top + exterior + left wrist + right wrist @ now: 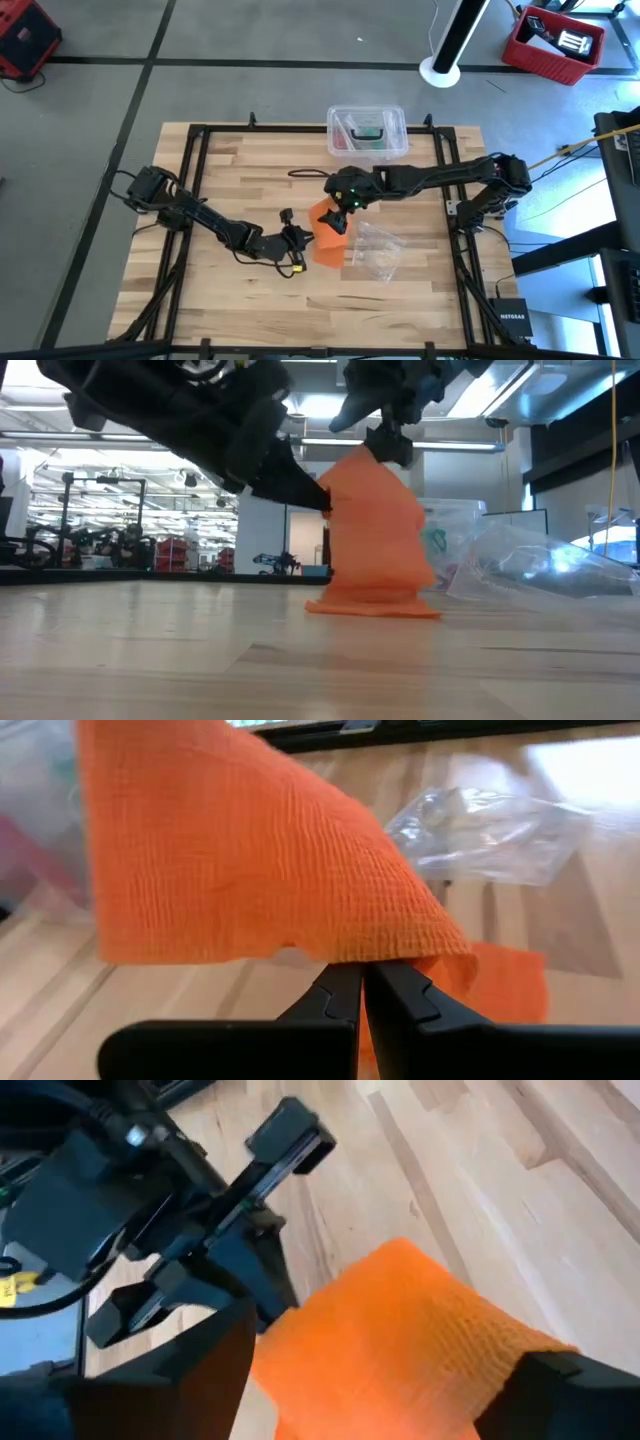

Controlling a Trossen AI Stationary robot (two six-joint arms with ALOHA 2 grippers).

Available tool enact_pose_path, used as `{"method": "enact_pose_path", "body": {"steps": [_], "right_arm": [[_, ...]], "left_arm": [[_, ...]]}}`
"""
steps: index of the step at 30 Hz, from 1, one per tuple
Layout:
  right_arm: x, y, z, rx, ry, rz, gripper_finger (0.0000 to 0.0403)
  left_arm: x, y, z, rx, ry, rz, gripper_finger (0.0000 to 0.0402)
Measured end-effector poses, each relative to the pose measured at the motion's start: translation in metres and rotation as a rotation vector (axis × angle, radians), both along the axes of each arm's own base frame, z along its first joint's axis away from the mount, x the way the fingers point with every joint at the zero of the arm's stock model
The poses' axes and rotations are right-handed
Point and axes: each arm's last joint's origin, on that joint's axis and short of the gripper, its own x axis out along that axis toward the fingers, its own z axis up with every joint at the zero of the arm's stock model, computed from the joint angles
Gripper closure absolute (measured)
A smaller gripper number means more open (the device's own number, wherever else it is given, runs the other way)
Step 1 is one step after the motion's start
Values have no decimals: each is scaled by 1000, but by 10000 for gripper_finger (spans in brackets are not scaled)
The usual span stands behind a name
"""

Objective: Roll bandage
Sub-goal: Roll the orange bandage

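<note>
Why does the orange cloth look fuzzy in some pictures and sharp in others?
Left wrist view: the bandage is sharp enough to show its weave, while the plastic wrapper behind is soft. Low view: the dark arms up top are blurred and the bandage has soft edges. High view: bright light washes out the floor at the right edge.
</note>
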Motion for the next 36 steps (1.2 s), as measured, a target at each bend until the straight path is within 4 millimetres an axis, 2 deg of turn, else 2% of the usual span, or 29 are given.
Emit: {"method": "enact_pose_path", "body": {"steps": [9, 15, 21, 30, 33, 36], "right_arm": [[-5, -1, -11, -6, 112, -31, 90], [5, -4, 0, -72, -35, -113, 90], [-7, -5, -11, 57, 136, -8, 90], [-5, -11, -5, -115, 76, -89, 90], [-17, -9, 2, -123, 167, -25, 90], [-38, 4, 8, -162, 272, 81, 90]], "left_arm": [[-1, 14, -12, -75, 69, 93, 402], [0, 17, -11, -87, 59, 106, 402], [-1, 15, -12, -107, 60, 98, 402], [-1, 13, -12, -104, 61, 86, 402], [-1, 13, -12, -103, 63, 86, 402], [-1, 13, -12, -104, 60, 85, 402]]}}
